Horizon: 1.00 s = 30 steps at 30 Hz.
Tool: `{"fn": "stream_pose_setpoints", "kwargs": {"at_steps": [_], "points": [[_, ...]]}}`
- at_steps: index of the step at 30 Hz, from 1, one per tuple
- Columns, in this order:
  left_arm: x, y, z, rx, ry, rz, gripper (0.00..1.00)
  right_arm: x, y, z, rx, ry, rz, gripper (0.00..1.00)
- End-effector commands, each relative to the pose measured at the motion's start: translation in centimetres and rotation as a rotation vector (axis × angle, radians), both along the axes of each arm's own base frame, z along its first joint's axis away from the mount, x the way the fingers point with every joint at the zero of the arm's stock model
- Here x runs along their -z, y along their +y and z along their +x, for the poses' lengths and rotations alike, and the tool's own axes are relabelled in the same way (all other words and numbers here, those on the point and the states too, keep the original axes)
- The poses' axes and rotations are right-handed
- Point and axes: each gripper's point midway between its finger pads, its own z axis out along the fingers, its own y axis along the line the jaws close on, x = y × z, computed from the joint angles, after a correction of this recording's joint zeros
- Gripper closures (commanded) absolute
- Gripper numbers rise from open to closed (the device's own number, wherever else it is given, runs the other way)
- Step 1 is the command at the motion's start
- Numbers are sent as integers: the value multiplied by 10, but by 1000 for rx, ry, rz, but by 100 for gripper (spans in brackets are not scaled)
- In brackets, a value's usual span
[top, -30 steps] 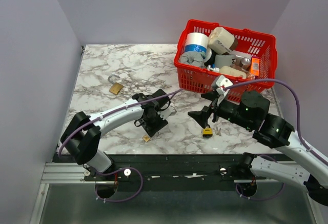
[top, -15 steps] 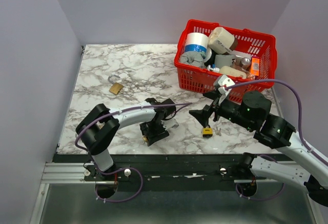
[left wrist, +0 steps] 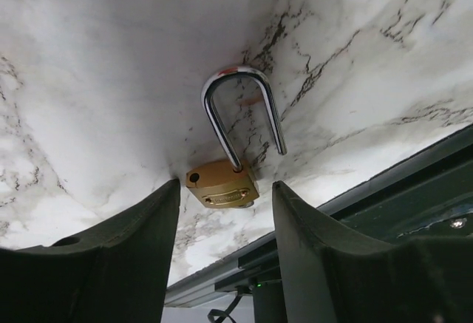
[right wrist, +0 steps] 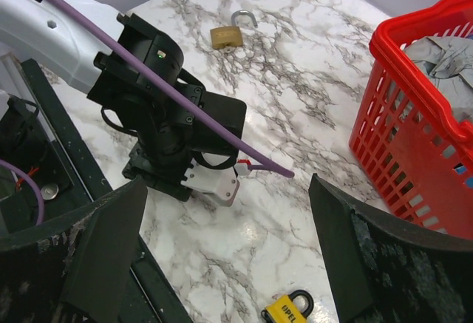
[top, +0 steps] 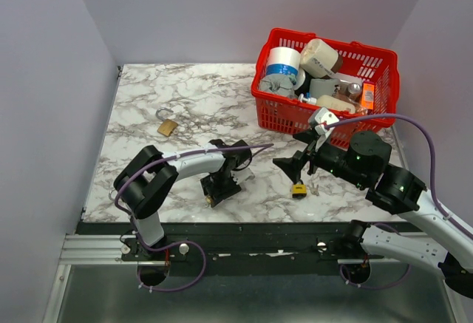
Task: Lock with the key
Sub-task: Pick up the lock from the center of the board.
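Note:
A small brass padlock (left wrist: 222, 184) lies on the marble near the table's front edge, its shackle (left wrist: 240, 109) swung open. My left gripper (left wrist: 226, 190) is low over it and open, one finger on each side of the body, neither pressing it. From above only a brass corner (top: 212, 200) shows under the left gripper (top: 218, 190). A second brass padlock (top: 168, 126) with an open shackle lies at the back left. My right gripper (top: 294, 153) hangs wide open and empty above a yellow padlock (right wrist: 287, 310). I can make out a small key beside the yellow padlock.
A red basket (top: 384, 68) full of tape rolls and odds and ends stands at the back right. The yellow padlock (top: 298, 189) has a small silver key (top: 315, 187) beside it. The dark front rail (left wrist: 384, 182) runs just past the left gripper.
The left arm has folded in and its gripper has come down toward the front edge over the small brass padlock. The right arm has barely moved.

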Motion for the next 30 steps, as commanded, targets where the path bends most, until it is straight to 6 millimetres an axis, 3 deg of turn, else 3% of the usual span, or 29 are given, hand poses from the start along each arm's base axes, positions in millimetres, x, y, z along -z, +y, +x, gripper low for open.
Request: {"fn": "stream_pose_setpoints", "kwargs": {"at_steps": [1,5,9,11,14,17,22,26,27,29,30], "points": [[5,-3,7,-44,-56,-6,47,-11,-3,2,21,-9,21,0],[6,-5,9,-85,-74,-20,54,-10,-2,3,22,-8,18,0],[5,-3,15,-129,-88,-29,71,-11,-3,3,23,-11,20,0],[0,-2,27,-170,-128,-36,78,-10,-3,3,25,-11,20,0],[-26,-16,44,-245,-167,-169,89,-10,-3,2,20,-8,18,0],[-70,-36,65,-331,-253,-363,100,-9,-2,2,13,-6,15,0],[-162,-52,92,-426,-383,-730,100,-10,0,9,30,6,2,0],[-227,-64,110,-510,-443,-970,100,-22,8,14,3,9,15,0],[-243,-65,109,-531,-460,-1026,100,-33,11,13,-19,3,34,0],[-269,-71,113,-521,-482,-1154,100,-36,17,15,-39,34,39,0],[-286,-73,108,-494,-486,-1233,100,-39,25,6,-100,75,64,0]]}}
